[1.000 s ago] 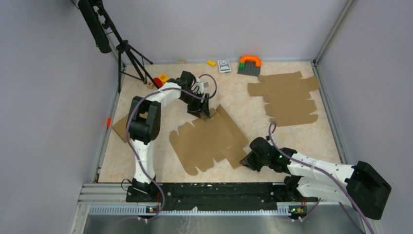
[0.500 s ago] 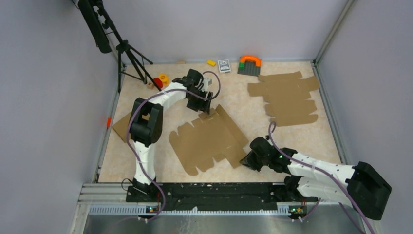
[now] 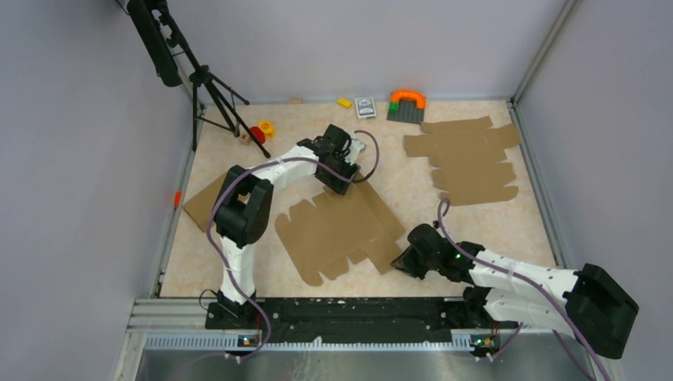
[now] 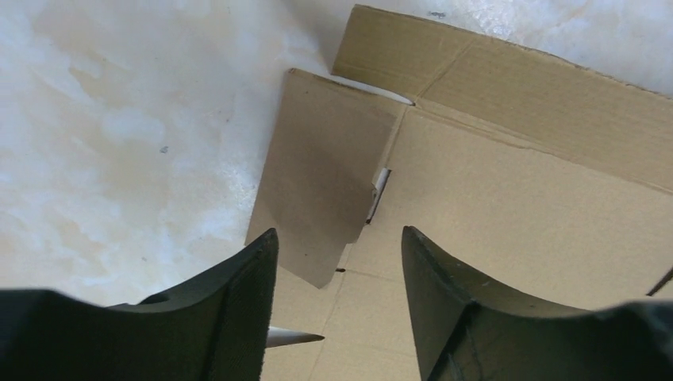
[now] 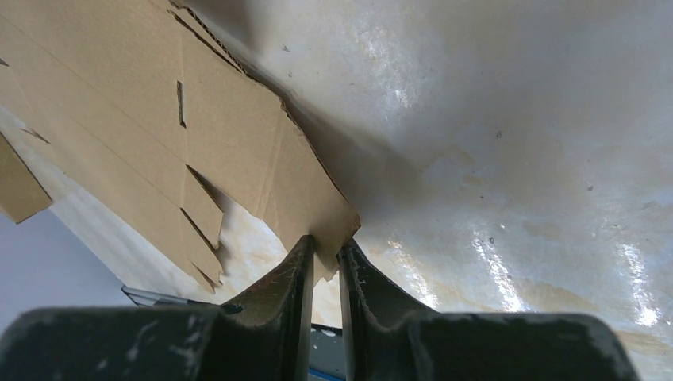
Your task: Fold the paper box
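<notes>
Logging box (image 3: 337,230) flat and unfolded on bench (image 3: 381,155), roughly mid-bench, between the two arms. Brown cardboard, creased panels, notched flaps along far-left and near-right edges, long panel along far-right side.

Gripping near-right corner tab (image 5: 317,222) with right pincer (image 3: 399,260): fingers almost together, cardboard pinched between the tips. From right wrist view, that corner raised off the surface, with a shadow beneath it.

Holding left pincer (image 3: 343,182) above far edge of box, fingers well parted, nothing between them. From left wrist view, small side flap (image 4: 317,190) directly below the gap. Cannot tell whether fingertips touch the cardboard.

Beyond the box:
- pile of similar sheets (image 3: 464,159) at far right, well apart from box
- separate cardboard piece (image 3: 205,205) at left edge, partly hidden by left arm
- tripod (image 3: 213,99) at far-left corner, legs on bench
- red piece (image 3: 257,134) and yellow piece (image 3: 267,125) beside a tripod leg
- along far wall: yellow block (image 3: 344,102), card pack (image 3: 365,107), orange arch (image 3: 408,97) on a dark base plate
</notes>
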